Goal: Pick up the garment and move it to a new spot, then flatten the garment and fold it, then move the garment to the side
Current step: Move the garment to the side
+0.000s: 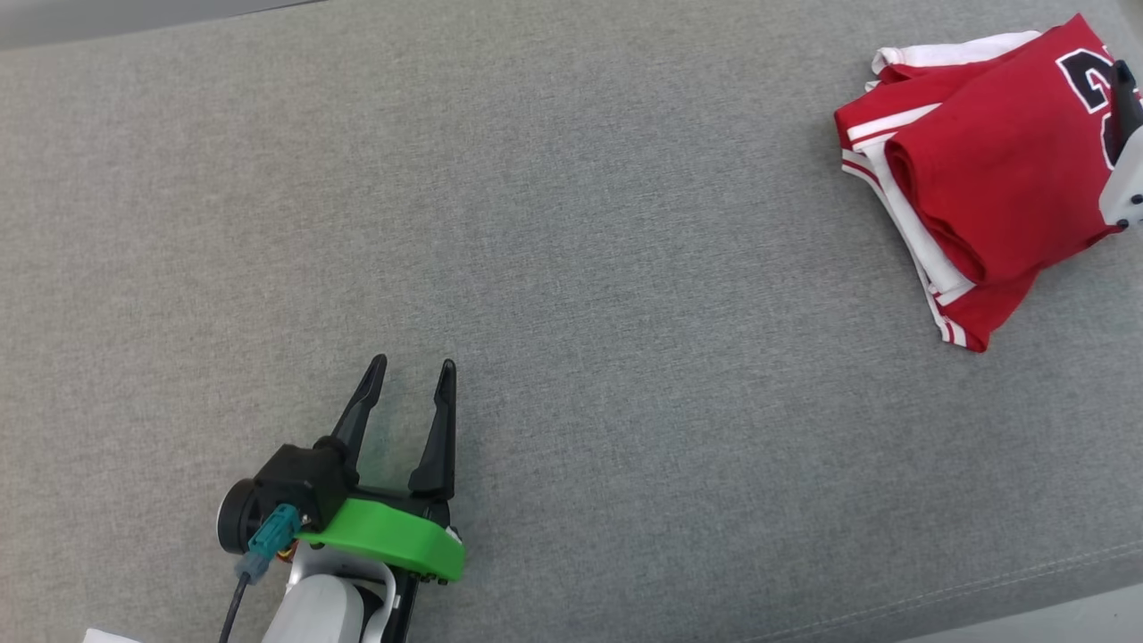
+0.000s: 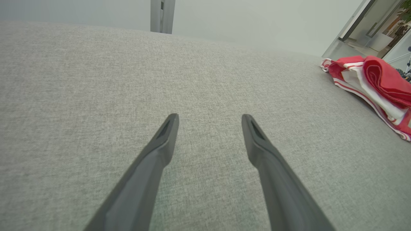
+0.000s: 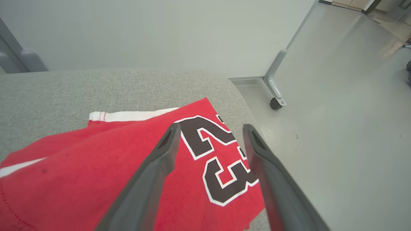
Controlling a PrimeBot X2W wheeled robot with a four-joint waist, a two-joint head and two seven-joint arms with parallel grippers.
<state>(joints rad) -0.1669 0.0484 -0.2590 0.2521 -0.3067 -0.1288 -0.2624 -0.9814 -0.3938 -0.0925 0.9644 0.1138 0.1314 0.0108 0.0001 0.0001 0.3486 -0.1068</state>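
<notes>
The garment is a red jersey with white trim and a black number, folded into a bundle at the far right of the grey cushion. In the left wrist view the garment shows at the right edge. My right gripper stands open just above the garment, its fingers spread over the printed number with nothing between them; one dark finger shows at the head view's right edge. My left gripper is open and empty at the lower left, well away from the garment, and in its own view the left gripper points over bare fabric.
The grey cushion surface spreads wide to the left of the garment. Its right edge drops to a pale floor beside the jersey. A castor leg stands on that floor. The cushion's front edge runs along the lower right.
</notes>
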